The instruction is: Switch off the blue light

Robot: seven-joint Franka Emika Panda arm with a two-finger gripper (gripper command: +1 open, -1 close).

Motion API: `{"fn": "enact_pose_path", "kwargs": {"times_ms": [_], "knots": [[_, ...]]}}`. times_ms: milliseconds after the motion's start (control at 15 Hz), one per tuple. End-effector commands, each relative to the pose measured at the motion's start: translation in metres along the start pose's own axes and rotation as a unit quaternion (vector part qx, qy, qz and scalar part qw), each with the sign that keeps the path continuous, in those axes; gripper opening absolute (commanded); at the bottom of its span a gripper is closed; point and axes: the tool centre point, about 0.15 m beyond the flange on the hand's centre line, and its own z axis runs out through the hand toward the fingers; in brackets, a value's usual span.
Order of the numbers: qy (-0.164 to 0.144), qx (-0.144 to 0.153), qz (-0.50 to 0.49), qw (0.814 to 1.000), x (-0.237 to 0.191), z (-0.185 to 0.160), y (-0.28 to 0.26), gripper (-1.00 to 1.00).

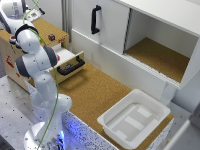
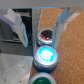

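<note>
In the wrist view the blue light [image 2: 46,55] is a small round button glowing bright cyan-blue in a metal ring. It sits between a dark red button [image 2: 46,36] and a green button [image 2: 44,79] on the cork surface. My gripper [image 2: 39,36] is open and empty, hovering above the buttons, with one finger [image 2: 17,25] on each side of the red button. In the exterior view the gripper [image 1: 16,10] is at the top left over the wooden box, and the arm hides the blue light.
A wooden box [image 1: 47,27] with a small red knob [image 1: 51,36] and a half-open drawer with a black handle [image 1: 71,66] stands at the exterior view's left. A white cabinet [image 1: 150,35] with an open compartment stands behind. A white bin [image 1: 134,117] lies at the lower right.
</note>
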Motion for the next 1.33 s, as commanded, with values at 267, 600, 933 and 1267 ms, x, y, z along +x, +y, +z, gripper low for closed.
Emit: {"fn": "enact_pose_path", "kwargs": {"times_ms": [267, 600, 933, 1267], "knots": [[-0.073, 0.041, -0.030, 0.996, 0.048, 0.027, 0.016, -1.00], [-0.071, 0.061, -0.025, 0.995, 0.046, 0.054, 0.013, -1.00], [-0.072, 0.064, -0.015, 0.995, 0.034, 0.074, 0.028, -1.00], [-0.070, 0.081, -0.013, 0.994, 0.031, 0.091, 0.028, -1.00]]}}
